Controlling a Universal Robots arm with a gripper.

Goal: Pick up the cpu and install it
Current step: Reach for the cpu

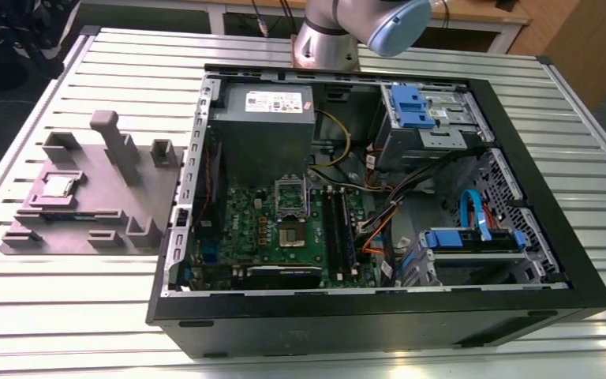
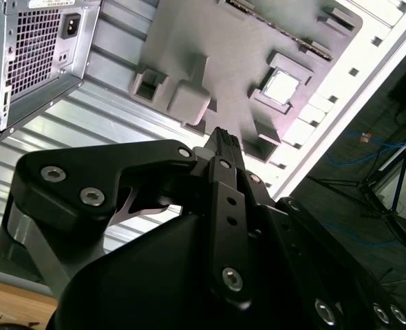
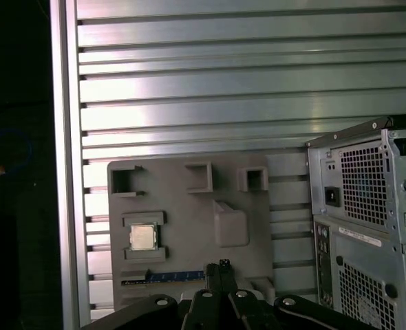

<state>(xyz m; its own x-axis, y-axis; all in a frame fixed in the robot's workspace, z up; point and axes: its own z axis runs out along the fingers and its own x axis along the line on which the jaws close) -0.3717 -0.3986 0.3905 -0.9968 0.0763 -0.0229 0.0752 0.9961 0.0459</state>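
**CPU not yet lifted; gripper empty above its holder**

In both wrist views the gripper (image 3: 220,265) (image 2: 223,136) hangs over the near edge of the grey holder plate (image 3: 189,206) (image 2: 210,41). Its fingertips are pressed together with nothing between them, and they touch neither the plate nor any part on it.

Just beyond them the cpu (image 3: 142,237) (image 2: 281,86) lies flat in its own square pocket on the plate, silvery top up, between two low grey blocks. It sits apart from the gripper, off to one side of the fingertips. A long memory stick (image 3: 163,276) lies beyond the cpu, toward the plate's far side from the gripper.

By this evidence the task is at its very start: no grasp has been made, and both the lift and the seating in the computer are left to do.

In the exterior view the cpu (image 1: 59,186) sits on the plate (image 1: 103,197) at the exterior view's left, well apart from the open computer case (image 1: 366,320). Inside the case the socket (image 1: 290,233) on the green board appears to have its bracket swung up and no chip in it, though that is hard to tell. The grey power supply (image 1: 266,118) lies beyond the socket.

Plate and case both rest on a table (image 1: 72,316) of ribbed metal slats, bright and reflective. The arm (image 1: 356,31) rises from the table's far side. Past it stand wooden furniture (image 1: 587,39) and a dark floor, where the second wrist view shows loose blue cable (image 2: 368,151) and thin stand legs.
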